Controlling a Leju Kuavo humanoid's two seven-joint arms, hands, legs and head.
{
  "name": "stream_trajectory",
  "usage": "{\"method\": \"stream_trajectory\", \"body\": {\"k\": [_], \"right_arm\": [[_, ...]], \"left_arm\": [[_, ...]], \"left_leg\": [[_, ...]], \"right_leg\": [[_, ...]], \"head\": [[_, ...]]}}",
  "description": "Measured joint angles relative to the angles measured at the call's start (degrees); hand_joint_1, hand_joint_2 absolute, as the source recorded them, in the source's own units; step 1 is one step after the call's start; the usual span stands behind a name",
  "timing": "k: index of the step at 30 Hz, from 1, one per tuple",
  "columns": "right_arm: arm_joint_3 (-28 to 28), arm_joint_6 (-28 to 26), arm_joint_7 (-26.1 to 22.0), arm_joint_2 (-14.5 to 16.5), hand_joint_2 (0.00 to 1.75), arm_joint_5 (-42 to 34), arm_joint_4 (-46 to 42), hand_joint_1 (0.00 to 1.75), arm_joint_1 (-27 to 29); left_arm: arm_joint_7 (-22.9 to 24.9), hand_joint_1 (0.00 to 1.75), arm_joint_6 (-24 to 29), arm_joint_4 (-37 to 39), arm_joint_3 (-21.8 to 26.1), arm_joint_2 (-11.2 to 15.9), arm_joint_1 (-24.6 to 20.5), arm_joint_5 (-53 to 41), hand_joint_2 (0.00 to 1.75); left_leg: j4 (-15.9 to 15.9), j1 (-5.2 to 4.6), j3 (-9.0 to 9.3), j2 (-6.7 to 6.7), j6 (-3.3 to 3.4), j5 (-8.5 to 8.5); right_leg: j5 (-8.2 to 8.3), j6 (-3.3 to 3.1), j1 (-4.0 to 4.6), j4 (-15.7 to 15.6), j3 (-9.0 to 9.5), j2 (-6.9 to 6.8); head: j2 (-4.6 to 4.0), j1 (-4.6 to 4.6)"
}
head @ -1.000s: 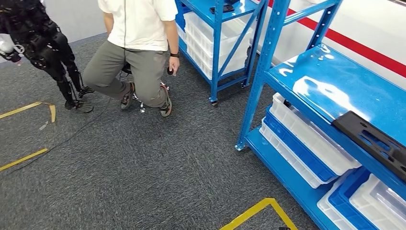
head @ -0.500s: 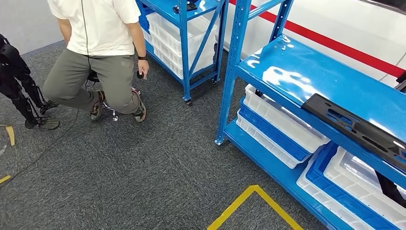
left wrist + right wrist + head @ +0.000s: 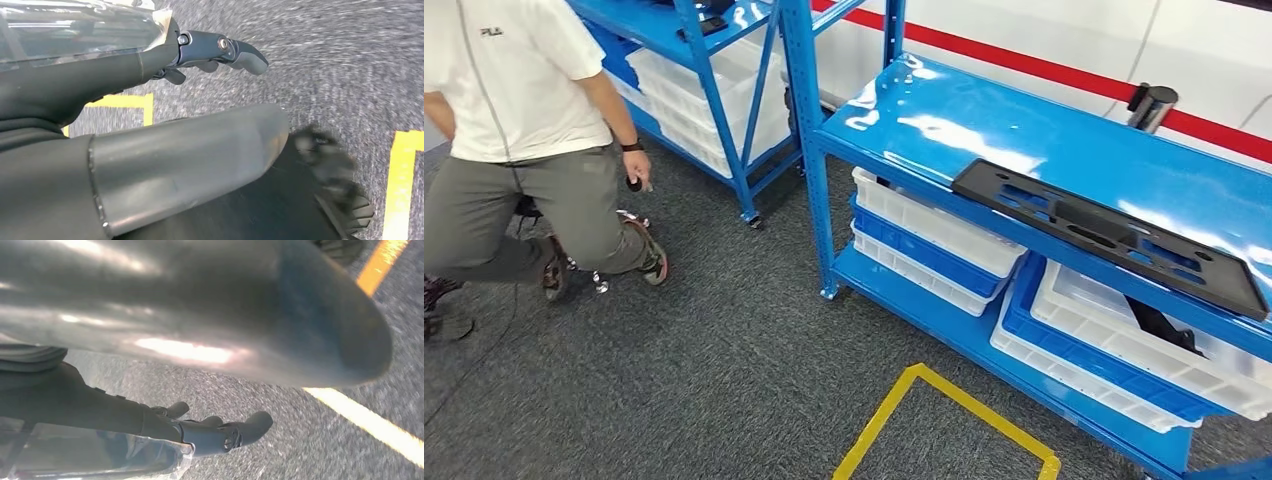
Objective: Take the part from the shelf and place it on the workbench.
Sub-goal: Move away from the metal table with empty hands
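Observation:
The part [image 3: 1104, 235] is a long flat black plate with cut-outs. It lies along the front edge of the glossy blue shelf board [image 3: 964, 120] at the right of the head view. My left hand [image 3: 215, 50] hangs beside my body above the grey carpet, fingers loosely extended and holding nothing. My right hand [image 3: 215, 432] also hangs over the carpet, its fingers slightly bent and empty. Both hands are far from the part.
White and blue bins [image 3: 934, 245] fill the shelf's lower levels, one [image 3: 1124, 350] holding a dark piece. A second blue rack [image 3: 714, 70] stands behind. A person [image 3: 514, 130] sits on a low stool at the left. Yellow floor tape [image 3: 944, 420] marks the carpet before the shelf.
The whole picture has shifted: my view has turned right, bringing the shelf and the black part toward the middle. The person now sits at the left edge.

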Motion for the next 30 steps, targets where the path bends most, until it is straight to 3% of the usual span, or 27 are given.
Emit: {"method": "stream_trajectory", "body": {"k": [2, 3, 5, 7, 9, 11, 12, 14, 15, 16, 18, 19, 20, 22, 24, 26, 28, 30], "right_arm": [[0.5, 0.0, 0.0, 0.0, 0.0, 0.0, 0.0, 0.0, -0.3], [0.6, 0.0, 0.0, 0.0, 0.0, 0.0, 0.0, 0.0, -0.3], [0.8, 0.1, 0.1, 0.1, 0.0, 0.1, 0.0, 0.0, -0.2], [1.5, 0.2, 0.3, 0.3, 0.0, 0.6, 0.0, 0.0, -0.5], [2.7, 0.3, 1.1, 0.6, 0.0, 1.3, 0.0, 0.0, -1.2], [3.9, 0.4, 2.2, 0.9, 0.0, 2.0, 0.0, 0.0, -1.9], [4.6, 0.4, 2.7, 1.0, 0.0, 2.3, 0.0, 0.0, -2.2], [5.7, 0.5, 3.4, 1.5, 0.0, 2.6, 0.0, 0.0, -3.0], [6.3, 0.5, 3.6, 1.7, 0.0, 2.7, 0.1, 0.0, -3.4], [6.7, 0.5, 3.7, 1.9, 0.0, 2.7, 0.1, 0.0, -3.8], [7.4, 0.5, 3.8, 2.2, 0.0, 2.7, 0.1, 0.0, -4.2], [7.6, 0.6, 3.8, 2.2, 0.0, 2.7, 0.1, 0.0, -4.2], [7.9, 0.7, 3.9, 2.2, 0.0, 2.7, 0.1, 0.0, -4.3], [8.2, 0.9, 3.9, 2.4, 0.0, 2.7, 0.1, 0.0, -4.6], [8.6, 1.0, 4.0, 2.7, 0.0, 2.7, 0.1, 0.0, -5.0], [9.0, 1.0, 4.2, 2.8, 0.0, 2.7, 0.1, 0.0, -5.1], [9.2, 1.1, 4.4, 3.0, 0.0, 2.7, 0.1, 0.0, -5.3], [9.4, 1.1, 4.6, 3.2, 0.0, 2.7, 0.1, 0.0, -5.5]], "left_arm": [[0.2, 0.0, 0.0, 0.0, 0.0, 0.0, 0.0, 0.1, 0.0], [0.3, 0.0, 0.0, 0.0, 0.0, 0.1, 0.1, 0.1, 0.0], [0.4, 0.0, 0.2, 0.0, 0.0, 0.1, 0.0, 0.3, 0.0], [0.3, 0.0, 0.6, 0.0, 0.1, 0.2, 0.0, 1.0, 0.0], [0.2, 0.0, 1.2, 0.0, 0.5, 0.3, 0.0, 2.1, 0.0], [-0.1, 0.0, 1.9, 0.0, 1.0, 0.4, 0.0, 3.2, 0.0], [-0.4, 0.0, 2.2, 0.0, 1.4, 0.5, 0.0, 3.7, 0.0], [-0.9, 0.0, 2.5, 0.0, 2.0, 0.6, 0.1, 4.3, 0.0], [-1.1, 0.0, 2.6, 0.0, 2.3, 0.8, 0.2, 4.5, 0.0], [-1.2, 0.0, 2.6, 0.0, 2.6, 0.9, 0.3, 4.6, 0.0], [-1.3, 0.0, 2.7, 0.0, 2.9, 1.0, 0.5, 4.8, 0.0], [-1.3, 0.0, 2.7, 0.0, 3.0, 1.1, 0.5, 4.8, 0.0], [-1.3, 0.0, 2.8, 0.0, 3.1, 1.1, 0.5, 4.8, 0.0], [-1.3, 0.0, 2.8, 0.0, 3.4, 1.2, 0.5, 4.9, 0.0], [-1.4, 0.0, 2.9, 0.0, 3.6, 1.4, 0.4, 5.0, 0.0], [-1.5, 0.0, 2.9, 0.0, 3.8, 1.6, 0.4, 5.1, 0.0], [-1.7, 0.0, 2.9, 0.0, 4.0, 1.7, 0.3, 5.2, 0.0], [-1.8, 0.0, 2.9, 0.0, 4.1, 1.8, 0.5, 5.2, 0.0]], "left_leg": [[6.9, 0.0, -3.51, -1.51, 0.01, -2.54], [7.9, 0.01, -4.24, -1.71, 0.08, -2.21], [3.3, 0.07, -2.51, -2.21, 0.35, 1.54], [-4.0, 0.34, 0.4, -4.94, 0.54, 5.1], [-7.3, 0.27, 1.42, -6.61, 0.74, 5.95], [-7.7, -0.09, 1.58, -5.22, 1.54, 6.17], [-8.1, -0.18, 1.8, -4.51, 2.13, 6.45], [-8.8, -0.14, 2.09, -2.86, 3.02, 7.1], [-8.9, -0.28, 2.14, -1.99, 3.18, 7.18], [-8.9, -0.38, 2.09, -1.03, 3.22, 7.2], [-8.8, -0.53, 2.04, 0.6, 3.21, 7.13], [-8.8, -0.54, 2.06, 1.26, 3.14, 7.05], [-8.8, -0.52, 2.18, 1.87, 3.0, 6.94], [-8.7, -0.75, 2.57, 3.04, 2.42, 6.53], [-8.7, -1.11, 2.99, 4.12, 1.73, 6.07], [-8.8, -1.07, 3.35, 5.14, 1.19, 5.76], [-7.4, -0.69, 3.01, 3.31, 0.55, 4.44], [-1.6, -0.4, 0.42, -0.25, 0.1, 0.88]], "right_leg": [[0.11, -0.4, 0.29, 0.0, -0.15, 1.84], [0.14, -0.44, 0.4, 0.1, -0.16, 2.78], [0.19, -0.41, 0.43, 0.2, -0.08, 4.56], [0.23, -0.12, 0.61, 0.5, -0.28, 6.21], [0.41, 0.61, 0.79, 0.7, -0.83, 7.63], [0.73, 1.59, 0.8, 0.5, -1.48, 8.74], [0.5, 1.82, 0.85, 0.9, -1.95, 8.13], [-1.6, 1.62, 0.99, 4.9, -4.07, 5.14], [-3.35, 1.36, 1.03, 8.5, -5.82, 3.37], [-4.99, 1.3, 1.04, 12.5, -7.69, 2.46], [-6.3, 1.79, 0.96, 16.8, -9.47, 1.71], [-5.72, 2.26, 0.88, 15.9, -8.81, 1.44], [-4.4, 2.76, 0.79, 12.4, -6.86, 0.81], [-1.71, 3.03, 0.93, 4.2, -2.37, -2.24], [-0.53, 2.2, 1.32, 0.5, -0.41, -3.89], [-0.33, 1.25, 1.37, 0.5, -0.49, -2.52], [-0.14, 0.35, 0.92, 0.4, -0.49, -1.11], [0.05, -0.51, 0.62, 0.3, -0.53, 0.33]], "head": [[0.0, -0.09], [0.01, -0.09], [0.01, -0.09], [0.01, -0.1], [0.0, -0.08], [0.0, -0.07], [0.01, -0.05], [0.01, 0.29], [0.01, 0.44], [0.0, 0.59], [0.0, 0.6], [0.0, 0.64], [0.0, 0.66], [0.0, 0.78], [0.0, 0.67], [0.0, 0.48], [0.0, 0.32], [0.01, 0.12]]}}
